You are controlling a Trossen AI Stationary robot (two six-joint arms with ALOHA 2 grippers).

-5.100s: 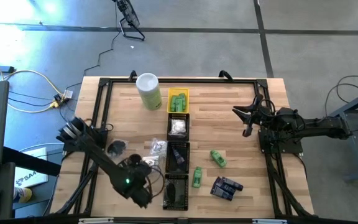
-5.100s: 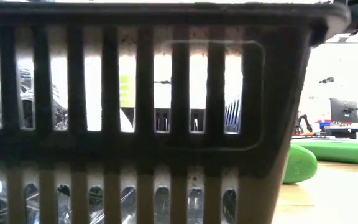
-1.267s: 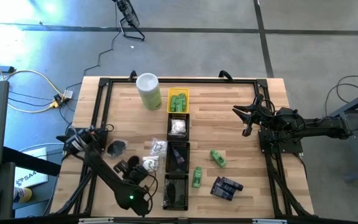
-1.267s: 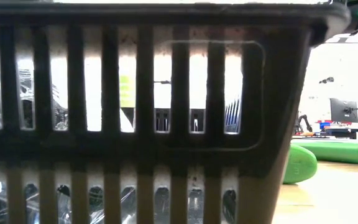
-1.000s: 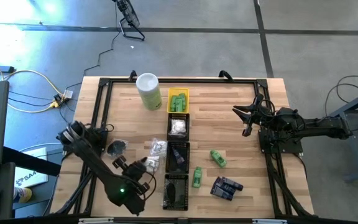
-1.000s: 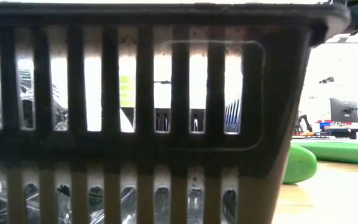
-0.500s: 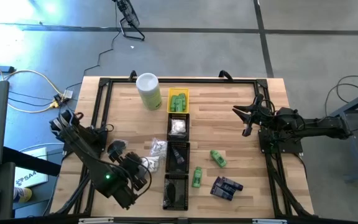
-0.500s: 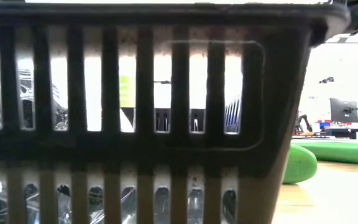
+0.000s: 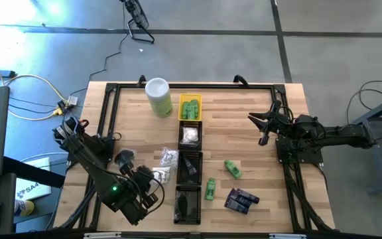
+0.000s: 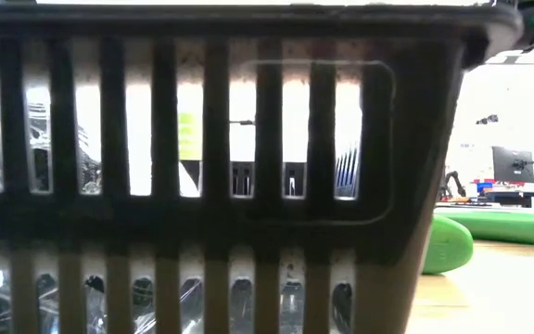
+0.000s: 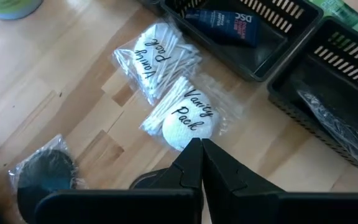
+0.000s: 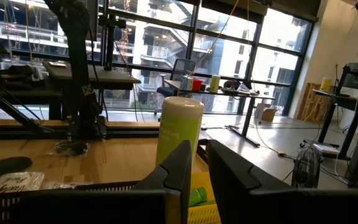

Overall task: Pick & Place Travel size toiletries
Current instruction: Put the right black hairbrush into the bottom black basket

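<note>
I see the left claw [image 11: 199, 163] pressed shut and holding nothing, held high above a clear "Vanity Pack" packet [image 11: 185, 115] that lies on the table [image 9: 244, 126] left of the row of trays [image 9: 190, 162], with a second Vanity Pack [image 11: 154, 56] just beyond it and a wrapped black puck [image 11: 42, 171] to the left. I note the right claw [image 9: 262, 126] parked at the right side of the table, fingers almost together with only a thin gap, empty. Two green bottles [image 9: 221, 178] and a dark packet [image 9: 241, 200] lie on the table right of the trays.
</note>
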